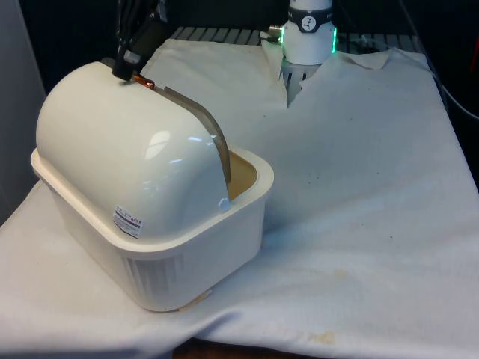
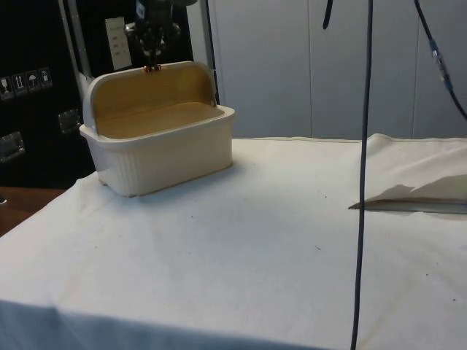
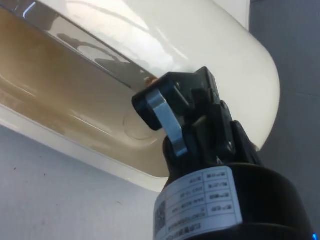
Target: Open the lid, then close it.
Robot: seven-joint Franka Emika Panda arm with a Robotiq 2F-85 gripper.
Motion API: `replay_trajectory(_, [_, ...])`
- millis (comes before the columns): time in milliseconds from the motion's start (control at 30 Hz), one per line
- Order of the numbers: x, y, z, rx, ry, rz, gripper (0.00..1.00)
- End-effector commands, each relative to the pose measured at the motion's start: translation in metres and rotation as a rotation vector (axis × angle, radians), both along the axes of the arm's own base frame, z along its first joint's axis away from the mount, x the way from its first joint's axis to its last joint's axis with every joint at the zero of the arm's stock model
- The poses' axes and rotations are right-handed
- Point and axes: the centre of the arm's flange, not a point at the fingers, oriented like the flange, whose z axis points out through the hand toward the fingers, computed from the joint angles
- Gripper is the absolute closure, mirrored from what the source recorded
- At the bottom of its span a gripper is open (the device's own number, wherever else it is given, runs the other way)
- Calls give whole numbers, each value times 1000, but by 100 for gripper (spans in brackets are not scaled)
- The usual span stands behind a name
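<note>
A cream bread box stands at the front view's left. Its translucent brown roll lid is pushed back over the domed top, so the tan inside lies open. A small copper handle sits on the lid's edge at the top of the dome. My black gripper comes down from above and is shut on that handle. A bit of copper shows at the fingertips in the wrist view.
The white cloth spreads wide on the front view's right of the box. The arm's base stands at the far end by a fold in the cloth. A dark cable hangs down in the side view.
</note>
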Motion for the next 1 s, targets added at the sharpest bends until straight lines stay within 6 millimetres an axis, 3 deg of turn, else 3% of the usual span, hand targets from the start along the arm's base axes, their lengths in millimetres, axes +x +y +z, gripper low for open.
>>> replay_trajectory(0, [0, 0, 0, 2, -1, -1, 100])
replay_trajectory(967, [0, 15, 9, 85, 54, 6, 100])
